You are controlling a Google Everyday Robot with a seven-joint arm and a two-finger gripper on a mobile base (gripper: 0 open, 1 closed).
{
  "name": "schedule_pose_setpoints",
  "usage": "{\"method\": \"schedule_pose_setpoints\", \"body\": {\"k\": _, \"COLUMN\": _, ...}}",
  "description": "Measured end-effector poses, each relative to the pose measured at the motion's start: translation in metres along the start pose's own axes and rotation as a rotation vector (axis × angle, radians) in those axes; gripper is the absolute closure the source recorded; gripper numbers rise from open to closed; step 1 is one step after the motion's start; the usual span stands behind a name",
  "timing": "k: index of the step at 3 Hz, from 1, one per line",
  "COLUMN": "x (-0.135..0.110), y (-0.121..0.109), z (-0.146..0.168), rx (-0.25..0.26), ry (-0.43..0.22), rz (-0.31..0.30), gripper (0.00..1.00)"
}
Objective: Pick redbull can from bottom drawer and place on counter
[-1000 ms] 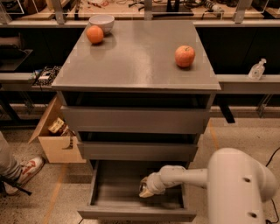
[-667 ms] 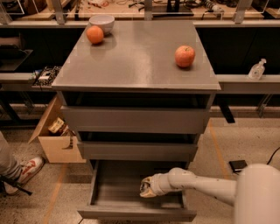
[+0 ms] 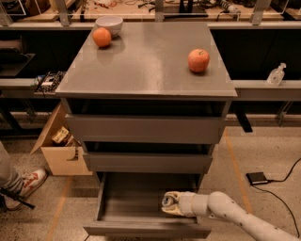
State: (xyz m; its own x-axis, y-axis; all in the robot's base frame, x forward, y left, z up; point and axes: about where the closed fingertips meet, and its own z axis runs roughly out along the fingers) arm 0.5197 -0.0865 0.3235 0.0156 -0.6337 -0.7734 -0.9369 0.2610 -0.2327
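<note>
Workshop-lab: cluttered wooden workbench (image 3: 136, 10) behind, speckled floor (image 3: 263, 150) (orange tape lines), cardboard box (image 3: 61, 161), trailing cable (image 3: 284, 181); robot jaws inside the open bottom drawer (image 3: 141, 230).

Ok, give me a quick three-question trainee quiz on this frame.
1. True or false: the bottom drawer is pulled open.
2. How many fruits sit on the counter?
3. Where is the gripper? A) above the counter B) inside the bottom drawer, at its right side C) out of view

Key: 1 true. 2 two, an orange and an apple. 3 B.
</note>
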Motion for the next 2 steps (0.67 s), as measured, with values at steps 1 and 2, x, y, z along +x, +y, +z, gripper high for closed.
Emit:
{"method": "schedule_pose_setpoints", "body": {"k": 1, "x": 0.0230, "y": -0.0029, "z": -0.0328, "rx": 0.064, "ry": 0.015, "rz": 0.034, "gripper": 1.00}}
{"method": "schedule_pose_setpoints", "body": {"k": 2, "x": 0.0234, "y": -0.0025, "z": -0.0323, "rx": 0.063, "ry": 0.016, "rz": 0.035, "gripper": 1.00}}
